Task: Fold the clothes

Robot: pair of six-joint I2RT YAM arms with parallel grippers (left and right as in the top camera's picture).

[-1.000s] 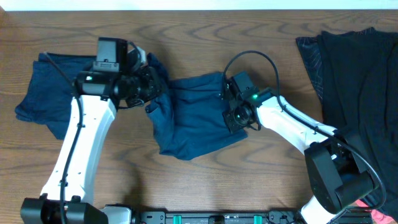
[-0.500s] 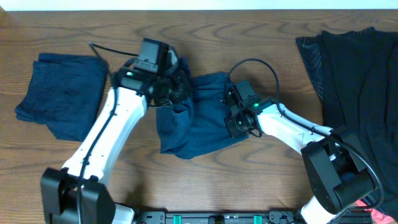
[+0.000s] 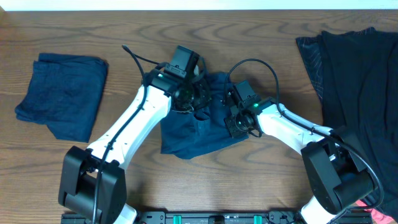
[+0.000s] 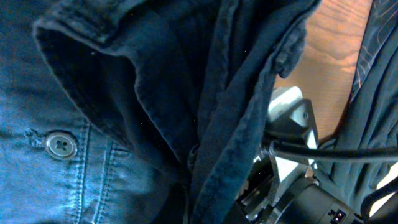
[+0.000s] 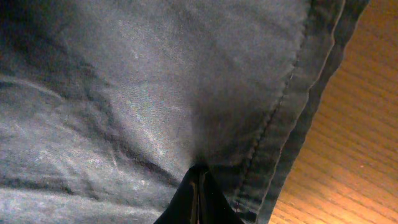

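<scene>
Shorts [image 3: 193, 134] long axis diagonal, upper-right to lower-left.

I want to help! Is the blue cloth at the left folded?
Folded: the left cloth lies as a compact, squared-off bundle, edges tucked together.

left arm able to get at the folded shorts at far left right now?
Probably not yet. The left gripper is shut on a fold of the middle shorts, so it must let go first. Only bare table shows between it and the folded shorts, so the way looks free after that.
</scene>
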